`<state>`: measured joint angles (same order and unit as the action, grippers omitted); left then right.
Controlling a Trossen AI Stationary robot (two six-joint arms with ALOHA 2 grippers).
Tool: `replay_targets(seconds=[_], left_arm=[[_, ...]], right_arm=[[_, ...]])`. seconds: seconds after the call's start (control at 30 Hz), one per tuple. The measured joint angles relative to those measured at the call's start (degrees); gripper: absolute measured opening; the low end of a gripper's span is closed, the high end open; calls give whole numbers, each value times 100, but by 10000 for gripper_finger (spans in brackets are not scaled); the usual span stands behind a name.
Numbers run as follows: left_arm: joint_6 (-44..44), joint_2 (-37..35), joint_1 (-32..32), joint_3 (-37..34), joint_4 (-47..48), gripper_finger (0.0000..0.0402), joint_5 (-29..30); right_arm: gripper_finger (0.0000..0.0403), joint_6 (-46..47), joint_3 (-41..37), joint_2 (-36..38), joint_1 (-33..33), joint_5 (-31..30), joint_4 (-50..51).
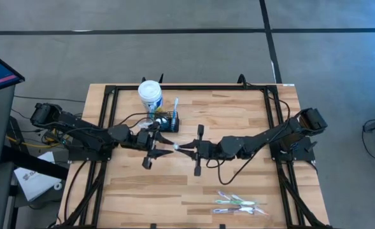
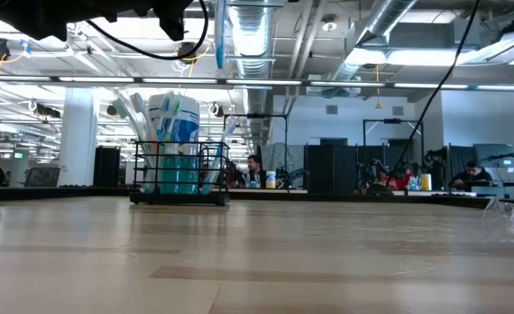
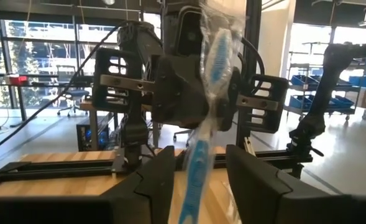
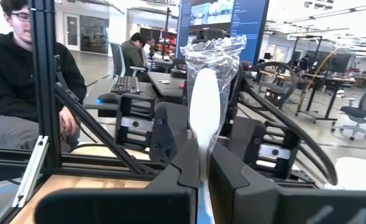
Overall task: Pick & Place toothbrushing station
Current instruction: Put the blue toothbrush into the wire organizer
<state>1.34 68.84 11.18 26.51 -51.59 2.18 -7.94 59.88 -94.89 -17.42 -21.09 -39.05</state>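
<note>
A blue-and-white toothbrush in a clear wrapper point(image 1: 176, 147) hangs in the air over the table's middle, between my two grippers. My right gripper point(image 4: 202, 171) is shut on it. My left gripper point(image 3: 199, 180) faces it from the table's left and is open, with one finger on either side of the toothbrush point(image 3: 198, 155), apart from it. The black caddy point(image 1: 169, 121) stands on the table just beyond the grippers with a toothbrush upright in it, and it also shows in the low view point(image 2: 180, 170). The white blue-labelled tub point(image 1: 150, 95) stands behind it. My right gripper pinches the wrapped toothbrush's white handle point(image 4: 203, 140) between its two fingers, coming level from the table's right. The toothbrush stands upright, sticking out above and below the fingertips, with the wrapper loose around its top end point(image 4: 212, 53). It is lifted clear of the table.
Several more wrapped toothbrushes point(image 1: 238, 203) lie near the table's front right. A black frame point(image 1: 193, 88) runs around the table's back and sides. Bare wood lies at the front left point(image 1: 130, 197). A person point(image 4: 21, 81) sits beyond the table.
</note>
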Motion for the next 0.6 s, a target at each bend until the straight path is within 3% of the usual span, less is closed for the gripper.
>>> replay_targets(seconds=[0.27,0.6], left_arm=[[20,494,0,16,-587,163,143],[17,883,-30,268,-965,154,150]], right_arm=[[5,0,0,-2,53,29,-18],[7,0,0,-2,71,29,1]])
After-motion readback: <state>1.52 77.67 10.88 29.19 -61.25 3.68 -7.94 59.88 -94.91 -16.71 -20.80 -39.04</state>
